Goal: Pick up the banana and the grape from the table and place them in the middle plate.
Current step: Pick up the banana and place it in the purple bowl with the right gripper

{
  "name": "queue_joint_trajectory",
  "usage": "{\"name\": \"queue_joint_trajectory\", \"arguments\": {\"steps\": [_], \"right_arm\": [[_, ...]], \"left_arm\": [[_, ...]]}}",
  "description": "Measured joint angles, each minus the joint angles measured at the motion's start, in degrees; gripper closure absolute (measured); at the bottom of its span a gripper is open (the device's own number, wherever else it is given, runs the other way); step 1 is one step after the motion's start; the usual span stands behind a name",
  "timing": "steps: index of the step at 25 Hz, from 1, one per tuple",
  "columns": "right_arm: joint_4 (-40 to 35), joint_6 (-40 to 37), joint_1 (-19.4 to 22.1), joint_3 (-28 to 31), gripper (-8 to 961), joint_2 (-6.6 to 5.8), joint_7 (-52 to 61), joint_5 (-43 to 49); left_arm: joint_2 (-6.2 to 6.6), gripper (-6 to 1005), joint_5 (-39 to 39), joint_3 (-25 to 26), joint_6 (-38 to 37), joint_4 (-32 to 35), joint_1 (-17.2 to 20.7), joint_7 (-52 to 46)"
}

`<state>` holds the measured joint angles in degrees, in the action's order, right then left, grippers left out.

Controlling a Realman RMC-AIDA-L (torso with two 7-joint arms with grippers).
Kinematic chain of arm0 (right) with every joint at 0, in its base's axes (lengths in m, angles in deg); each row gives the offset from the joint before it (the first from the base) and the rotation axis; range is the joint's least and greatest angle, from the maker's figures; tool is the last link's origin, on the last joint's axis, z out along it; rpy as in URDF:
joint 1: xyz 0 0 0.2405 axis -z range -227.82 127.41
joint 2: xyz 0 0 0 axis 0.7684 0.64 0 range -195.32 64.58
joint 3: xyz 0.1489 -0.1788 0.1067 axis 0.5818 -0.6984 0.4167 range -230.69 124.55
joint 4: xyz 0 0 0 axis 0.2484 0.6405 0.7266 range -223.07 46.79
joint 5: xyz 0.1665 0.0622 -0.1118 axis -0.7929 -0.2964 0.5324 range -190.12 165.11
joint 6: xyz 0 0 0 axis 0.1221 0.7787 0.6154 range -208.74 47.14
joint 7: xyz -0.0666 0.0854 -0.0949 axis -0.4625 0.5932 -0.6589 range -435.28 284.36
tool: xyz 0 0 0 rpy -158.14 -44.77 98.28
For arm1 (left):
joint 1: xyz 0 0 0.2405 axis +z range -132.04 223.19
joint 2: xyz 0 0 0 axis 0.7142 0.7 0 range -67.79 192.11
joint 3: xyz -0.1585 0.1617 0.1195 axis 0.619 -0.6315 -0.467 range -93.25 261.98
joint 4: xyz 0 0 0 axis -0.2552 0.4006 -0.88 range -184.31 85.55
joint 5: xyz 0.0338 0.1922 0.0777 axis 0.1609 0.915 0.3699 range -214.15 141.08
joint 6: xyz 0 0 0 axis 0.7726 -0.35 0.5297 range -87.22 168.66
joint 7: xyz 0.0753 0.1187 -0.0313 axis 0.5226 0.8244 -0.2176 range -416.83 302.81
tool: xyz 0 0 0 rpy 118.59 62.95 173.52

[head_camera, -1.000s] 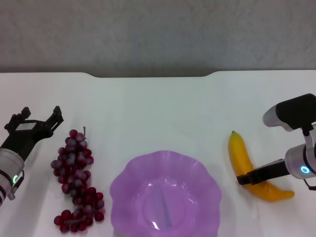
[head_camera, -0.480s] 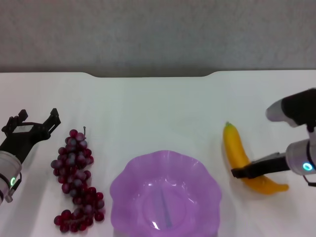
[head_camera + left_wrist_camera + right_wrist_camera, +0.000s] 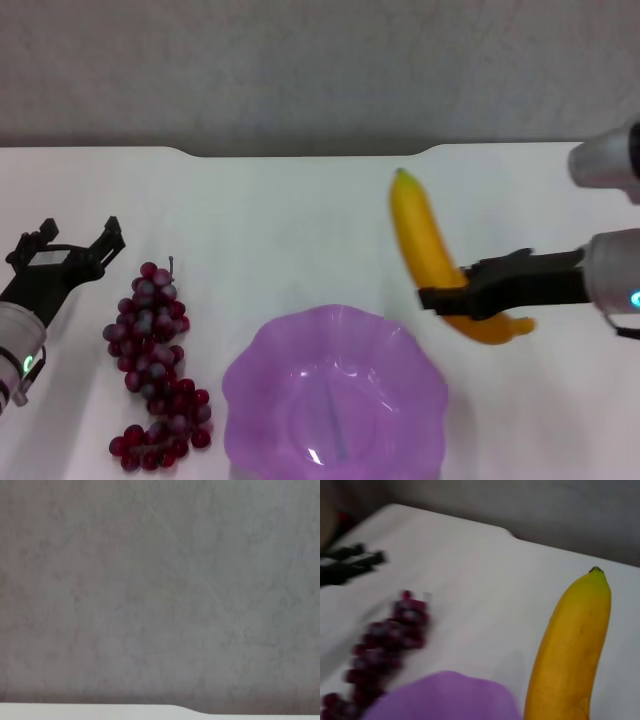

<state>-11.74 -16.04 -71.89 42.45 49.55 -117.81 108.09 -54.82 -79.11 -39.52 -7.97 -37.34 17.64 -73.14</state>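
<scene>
right tool clamped on the banana, held clear of the bench, just beyond the middle plate's far right rim. left tool spread open and empty, near the bench's left edge beside the grape, which lies left of the plate.

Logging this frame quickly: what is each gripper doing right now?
Left gripper: open, holding nothing, beside the grape.
Right gripper: closed on the banana, raised near the middle plate.
</scene>
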Motion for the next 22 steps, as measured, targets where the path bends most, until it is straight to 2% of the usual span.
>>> {"name": "queue_joint_trajectory", "arguments": {"steps": [5, 10, 18, 22], "right_arm": [[-8.37, -0.36, -5.32, -5.66, 425, 0.04, -5.07, -7.02], [-15.61, -0.54, -9.61, -9.88, 423, 0.11, -6.91, -9.15], [-20.64, -1.67, -10.82, -11.66, 421, 0.15, -10.33, -9.13], [-21.75, -6.5, -10.99, -14.85, 419, 0.14, -12.79, -9.17]], "left_arm": [[-0.01, 105, 0.15, -0.04, 0.0, 0.14, -0.47, 0.02], [-0.04, 105, 0.26, -0.04, 0.0, 0.27, -0.6, 0.04], [-0.08, 106, 0.06, -0.04, 0.0, 0.31, -0.63, 0.05], [-0.09, 106, -0.01, -0.04, 0.0, 0.23, -0.63, 0.05]]}}
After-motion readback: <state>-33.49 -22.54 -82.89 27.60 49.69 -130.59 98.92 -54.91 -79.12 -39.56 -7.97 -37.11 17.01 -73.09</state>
